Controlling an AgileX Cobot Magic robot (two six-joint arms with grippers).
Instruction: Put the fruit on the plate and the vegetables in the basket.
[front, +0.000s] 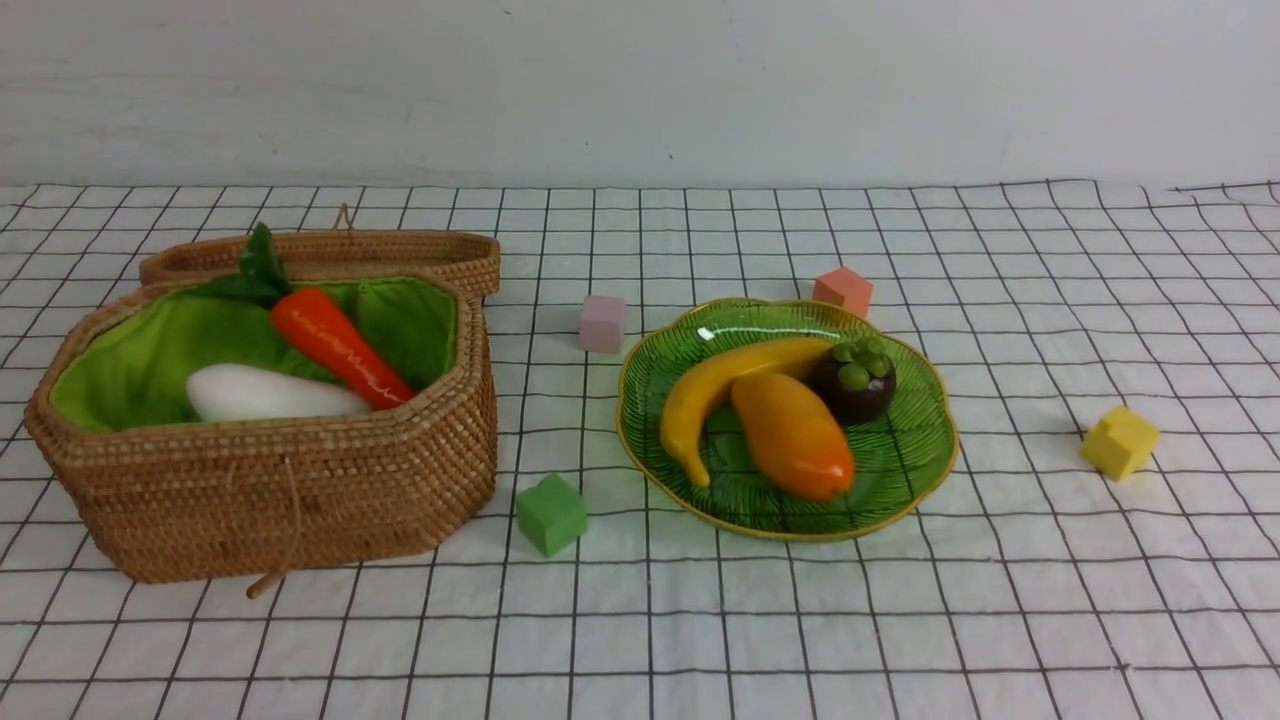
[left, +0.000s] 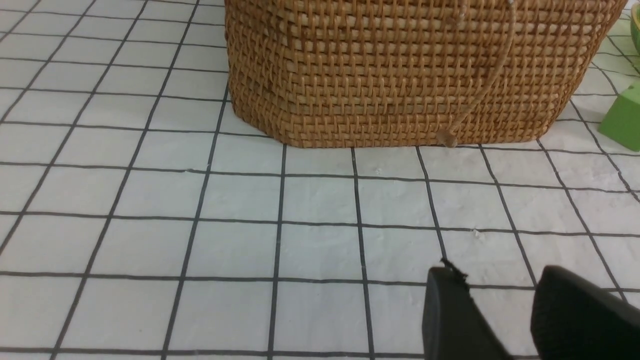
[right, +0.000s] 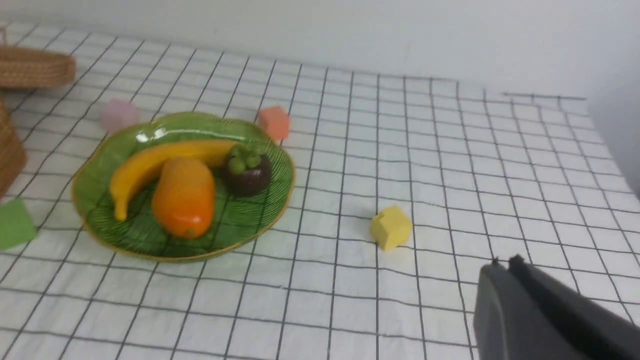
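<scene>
Three fruits sitting on the plate already: banana, mango, mangosteen, all touching each other. Lying in the basket: carrot propped on the green lining, leaves up at the back rim, radish just beside it near the front wall. Not seeing any gourd anywhere, so either buried under the lining or not in frame, can't tell. Lid leaning behind the basket.

Left gripper hanging low over bare counter in front of the basket wall, slightly parted, holding nothing. Right gripper hovering out past the yellow cube, looking pretty much closed and empty.

Looking basically done, honestly. Biggest risks from here: bumping the plate rim and rolling the mangosteen off, since it's perched near the far edge, or snagging the dangling basket cord with the left gripper. Also mistaking a green cube for a veg.
</scene>
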